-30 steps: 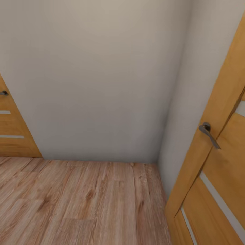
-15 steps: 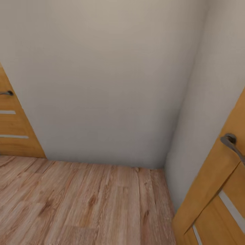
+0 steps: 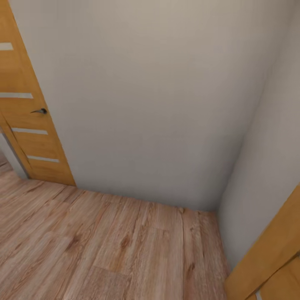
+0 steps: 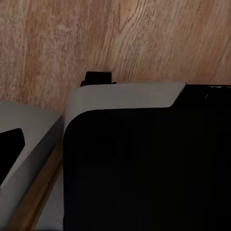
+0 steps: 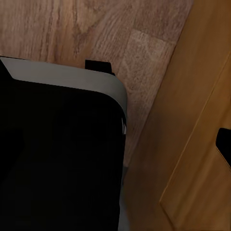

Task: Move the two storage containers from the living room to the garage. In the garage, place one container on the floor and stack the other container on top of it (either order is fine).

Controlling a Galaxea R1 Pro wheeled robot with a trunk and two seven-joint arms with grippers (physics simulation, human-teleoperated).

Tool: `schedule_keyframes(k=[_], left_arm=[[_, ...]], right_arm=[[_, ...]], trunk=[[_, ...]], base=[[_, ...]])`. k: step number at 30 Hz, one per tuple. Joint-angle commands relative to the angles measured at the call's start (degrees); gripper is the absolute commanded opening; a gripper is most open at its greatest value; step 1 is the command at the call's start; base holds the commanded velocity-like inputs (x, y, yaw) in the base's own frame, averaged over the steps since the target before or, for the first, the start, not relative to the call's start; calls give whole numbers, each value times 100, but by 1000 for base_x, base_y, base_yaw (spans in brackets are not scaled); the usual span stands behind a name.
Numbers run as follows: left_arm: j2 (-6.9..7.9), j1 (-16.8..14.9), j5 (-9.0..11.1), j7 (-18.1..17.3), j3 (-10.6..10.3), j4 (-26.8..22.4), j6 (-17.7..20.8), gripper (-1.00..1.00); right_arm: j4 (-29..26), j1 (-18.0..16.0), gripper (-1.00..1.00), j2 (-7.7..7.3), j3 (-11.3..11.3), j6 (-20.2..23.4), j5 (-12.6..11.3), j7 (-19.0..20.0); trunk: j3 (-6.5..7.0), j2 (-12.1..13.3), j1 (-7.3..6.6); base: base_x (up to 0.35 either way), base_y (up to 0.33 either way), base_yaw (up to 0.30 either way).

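Neither wrist camera lets me tell how the grippers stand; in the left wrist view a black and grey part of the robot's body (image 4: pixel 144 159) hangs over wood plank floor (image 4: pixel 120 38); in the right wrist view a like dark bulk (image 5: pixel 57 154) sits just beside a wooden door (image 5: pixel 192 144). From the head, a plain pale wall (image 3: pixel 158 104) meets the plank floor (image 3: pixel 104 246) in a corner; a wooden door with a dark handle (image 3: pixel 40 111) stands at the left, another door's edge (image 3: pixel 271 258) at the lower right; the containers are somewhere I cannot see.

Plain grey-white walls (image 3: pixel 158 96) meet in a corner; light wood plank floor (image 3: pixel 104 246); wooden door (image 3: pixel 29 121) at left; another door (image 3: pixel 271 258) at right.
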Motion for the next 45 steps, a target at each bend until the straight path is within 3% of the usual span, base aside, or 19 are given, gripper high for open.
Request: schedule_keyframes(k=[1, 8, 27, 45], left_arm=[[-2, -5, 5, 10, 15, 8, -21, 100], [-4, -5, 5, 10, 15, 11, -3, 100], [-4, -5, 5, 10, 15, 7, 2, 100], [5, -5, 5, 10, 15, 10, -13, 100]], right_arm=[[16, -5, 100, 4, 49, -32, -52, -5], [16, -5, 100, 4, 49, -32, -52, -5], [16, -5, 100, 6, 47, -32, -52, -5], [17, -5, 100, 4, 48, -32, -46, -5]], trunk=[[-5, -3, 0], [-5, -3, 0], [-5, -3, 0], [-5, -3, 0]], base=[[0, 0, 268], [125, 0, 162], [316, 0, 18], [52, 0, 258]])
